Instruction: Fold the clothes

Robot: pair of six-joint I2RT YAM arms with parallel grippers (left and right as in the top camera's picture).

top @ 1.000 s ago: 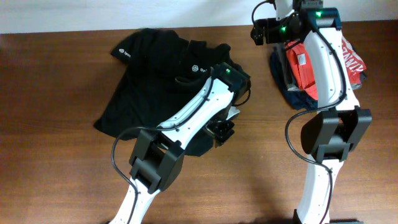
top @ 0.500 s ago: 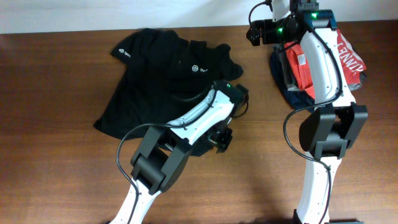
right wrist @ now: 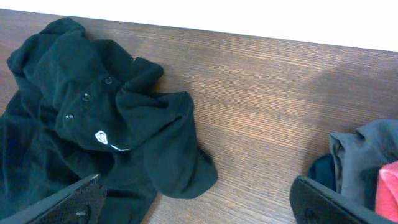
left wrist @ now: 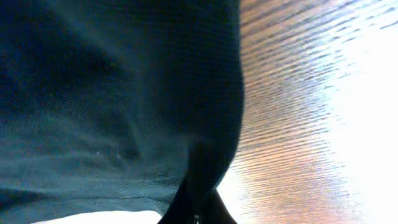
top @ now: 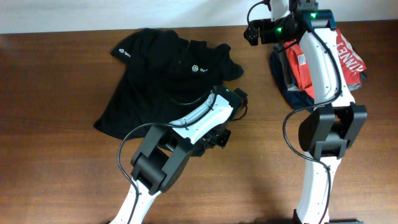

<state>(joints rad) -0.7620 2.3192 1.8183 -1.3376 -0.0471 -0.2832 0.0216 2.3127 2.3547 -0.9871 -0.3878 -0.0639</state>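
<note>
Brown wood table (top: 56,162), lit from above. Item one: black shirt (top: 152,81), crumpled, lying left of centre toward the far edge. The left gripper (top: 219,138) sits at the shirt's near-right hem. Your left wrist view is partly filled with dark cloth, with bare wood beside it, and the jaws are shut. The right gripper (right wrist: 194,190) hovers near the far edge with its fingers spread wide, holding nothing. Item two: pile (top: 348,62) at far right, red over grey and navy, well apart from the shirt.
</note>
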